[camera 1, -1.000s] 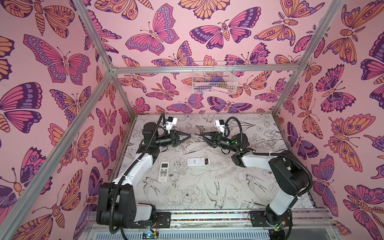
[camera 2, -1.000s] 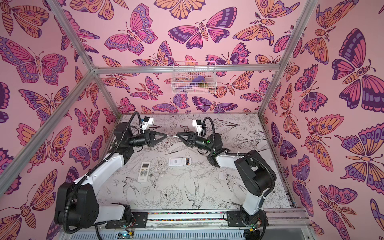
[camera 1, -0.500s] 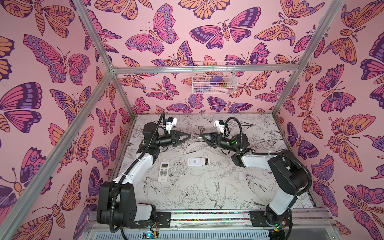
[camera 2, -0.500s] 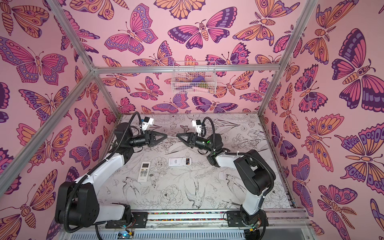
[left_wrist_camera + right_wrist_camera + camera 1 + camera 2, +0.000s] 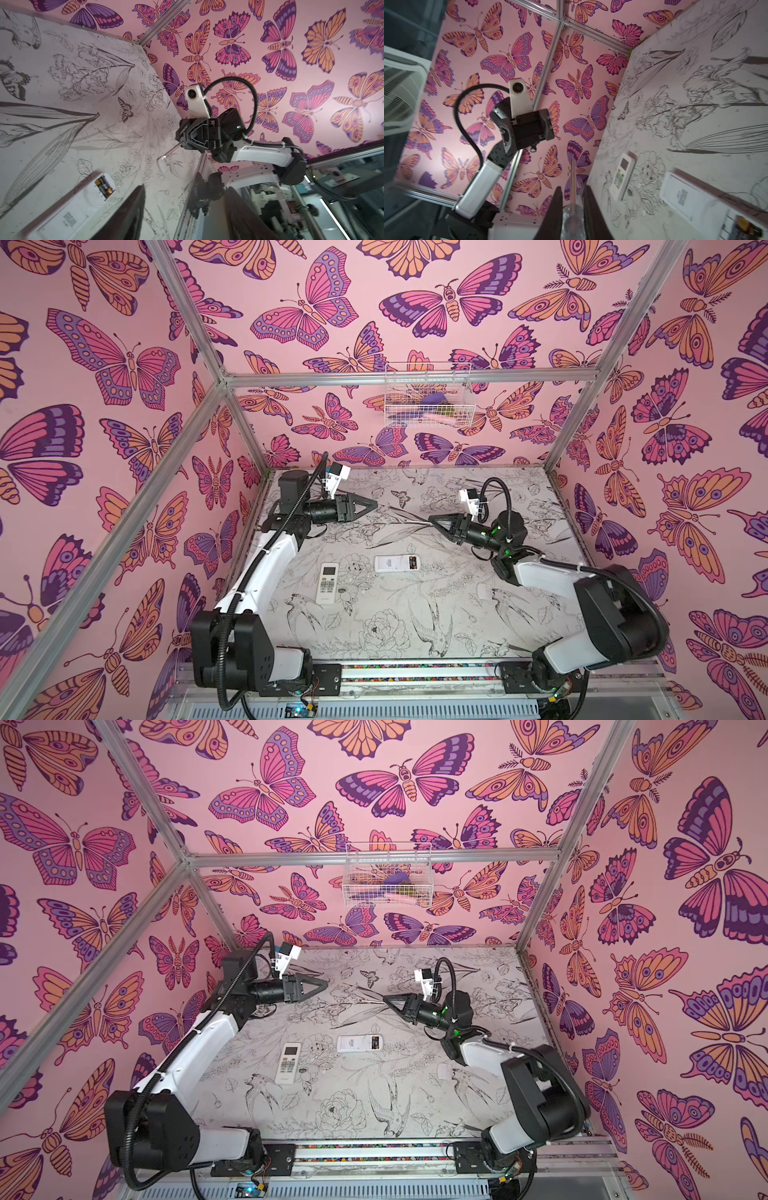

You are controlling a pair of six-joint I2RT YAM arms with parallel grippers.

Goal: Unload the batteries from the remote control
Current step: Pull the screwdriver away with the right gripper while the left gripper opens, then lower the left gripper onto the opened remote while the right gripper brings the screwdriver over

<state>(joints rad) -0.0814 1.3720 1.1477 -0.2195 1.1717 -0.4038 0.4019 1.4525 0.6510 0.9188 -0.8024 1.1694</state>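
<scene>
A white remote control (image 5: 390, 563) lies face down mid-table with its compartment open. The black, gold-ended batteries (image 5: 412, 562) sit inside it, seen in both top views, and the batteries (image 5: 104, 186) also show in the left wrist view. My right gripper (image 5: 433, 521) hovers behind the remote, shut on a clear-handled screwdriver (image 5: 572, 216) whose metal shaft (image 5: 417, 522) points left. My left gripper (image 5: 373, 504) hangs open and empty at the back left, apart from the shaft tip; its fingers (image 5: 129, 212) stand wide in the left wrist view.
A second white remote (image 5: 327, 583) lies face up, left of the opened one. A small white piece (image 5: 482, 591) rests on the table (image 5: 374, 635) to the right. A wire basket (image 5: 428, 400) hangs on the back wall.
My left gripper has opened and let go of the screwdriver. My right gripper has drawn back to the right, carrying the screwdriver with it.
</scene>
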